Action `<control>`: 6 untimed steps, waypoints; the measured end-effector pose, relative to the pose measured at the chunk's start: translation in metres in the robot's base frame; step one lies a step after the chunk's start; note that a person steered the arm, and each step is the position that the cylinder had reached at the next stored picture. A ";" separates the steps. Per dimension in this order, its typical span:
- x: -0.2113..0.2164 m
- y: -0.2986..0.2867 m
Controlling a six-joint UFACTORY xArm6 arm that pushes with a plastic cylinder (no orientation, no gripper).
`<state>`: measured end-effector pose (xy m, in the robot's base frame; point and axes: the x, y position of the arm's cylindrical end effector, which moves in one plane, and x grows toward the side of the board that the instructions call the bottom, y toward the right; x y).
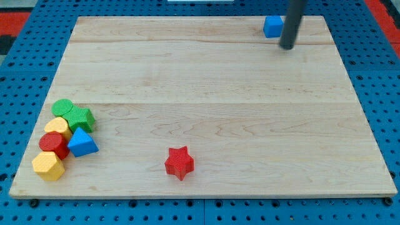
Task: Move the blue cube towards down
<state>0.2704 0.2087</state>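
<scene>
The blue cube (272, 27) sits near the top edge of the wooden board (206, 81), right of centre. My tip (287, 46) is at the end of the dark rod, just to the right of the cube and a little below it, close to its lower right corner. I cannot tell whether the tip touches the cube.
A cluster of blocks lies at the board's lower left: a green cylinder (62, 107), a green block (82, 117), a yellow block (58, 127), a red block (54, 144), a blue triangular block (82, 143) and a yellow hexagonal block (48, 166). A red star (179, 162) lies near the bottom centre.
</scene>
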 end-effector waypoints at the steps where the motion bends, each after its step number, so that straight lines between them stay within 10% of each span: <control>1: -0.059 0.027; 4: 0.006 -0.124; 6: 0.025 -0.107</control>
